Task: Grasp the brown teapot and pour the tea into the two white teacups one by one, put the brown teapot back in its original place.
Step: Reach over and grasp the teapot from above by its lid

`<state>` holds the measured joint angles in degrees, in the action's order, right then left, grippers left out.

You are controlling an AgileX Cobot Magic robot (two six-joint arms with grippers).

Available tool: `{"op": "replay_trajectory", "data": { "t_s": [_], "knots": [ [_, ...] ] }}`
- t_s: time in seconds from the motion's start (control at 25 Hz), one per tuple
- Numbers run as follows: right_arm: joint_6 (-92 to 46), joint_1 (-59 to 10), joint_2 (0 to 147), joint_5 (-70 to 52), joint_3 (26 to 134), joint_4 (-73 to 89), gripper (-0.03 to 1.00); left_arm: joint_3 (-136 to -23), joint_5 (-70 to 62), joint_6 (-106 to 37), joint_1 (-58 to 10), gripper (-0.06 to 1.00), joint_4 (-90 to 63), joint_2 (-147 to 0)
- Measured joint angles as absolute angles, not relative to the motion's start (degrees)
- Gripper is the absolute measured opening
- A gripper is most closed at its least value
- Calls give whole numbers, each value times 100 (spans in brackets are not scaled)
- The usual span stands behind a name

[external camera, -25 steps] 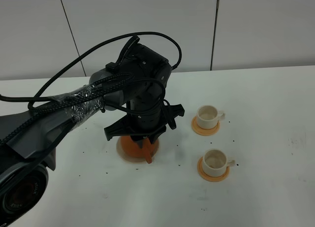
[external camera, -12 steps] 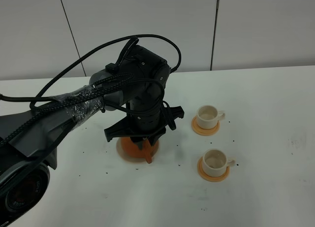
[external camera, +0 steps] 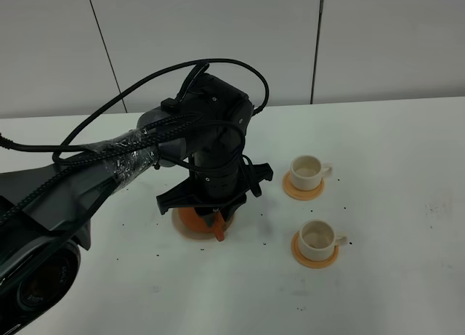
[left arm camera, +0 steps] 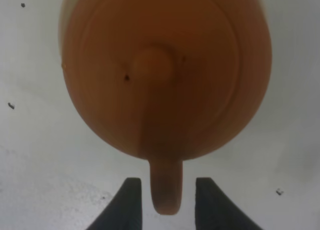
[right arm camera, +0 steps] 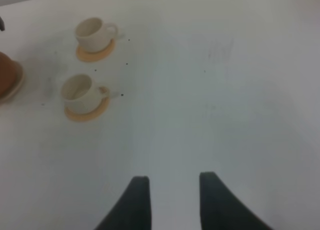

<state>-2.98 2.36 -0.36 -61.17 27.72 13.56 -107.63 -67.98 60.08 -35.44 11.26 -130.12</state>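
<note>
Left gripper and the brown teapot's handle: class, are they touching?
Apart. In the left wrist view, the left gripper's open fingers flank the brown teapot's handle, with pale table visible on both sides of it.

Matt terracotta teapot (left arm camera: 165,75), smooth cream-white teacups (external camera: 306,169), matt white table (external camera: 407,146).

The teapot (external camera: 186,219) stands left of the far teacup (external camera: 307,169) and near teacup (external camera: 317,237).
</note>
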Motion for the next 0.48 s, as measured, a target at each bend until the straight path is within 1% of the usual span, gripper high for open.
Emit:
{"op": "replay_trajectory", "data": {
  "t_s": [0.48],
  "knots": [
    [-305, 236, -36, -6117, 2772, 1356, 24, -10763, -6798, 5991, -3544, 33, 1139, -13178]
  ]
}}
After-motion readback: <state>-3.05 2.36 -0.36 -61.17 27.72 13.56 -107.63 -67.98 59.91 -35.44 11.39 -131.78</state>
